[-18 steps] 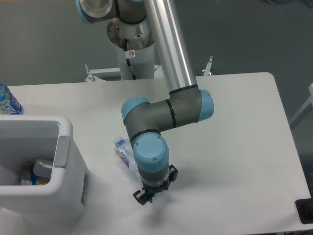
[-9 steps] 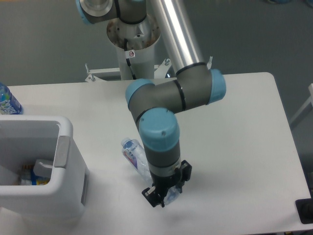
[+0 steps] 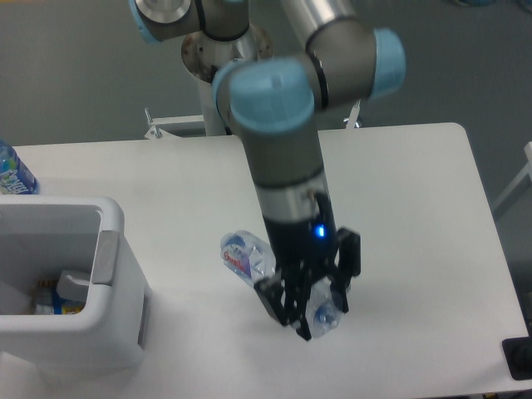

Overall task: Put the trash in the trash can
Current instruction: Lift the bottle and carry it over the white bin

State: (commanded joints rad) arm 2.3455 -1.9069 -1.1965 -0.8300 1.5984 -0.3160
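— While the gripper (image 3: 309, 314) hangs above the table (image 3: 416, 249), what do its jaws pinch?
— The bottle (image 3: 274, 278), lifted right of the bin (image 3: 75, 291).

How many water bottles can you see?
2. One crushed bottle is in the robot's hand above the table. Another bottle stands at the far left edge, behind the trash can. More could be hiding inside the can.

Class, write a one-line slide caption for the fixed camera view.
Gripper shut on the crushed bottle, right of the white trash can.
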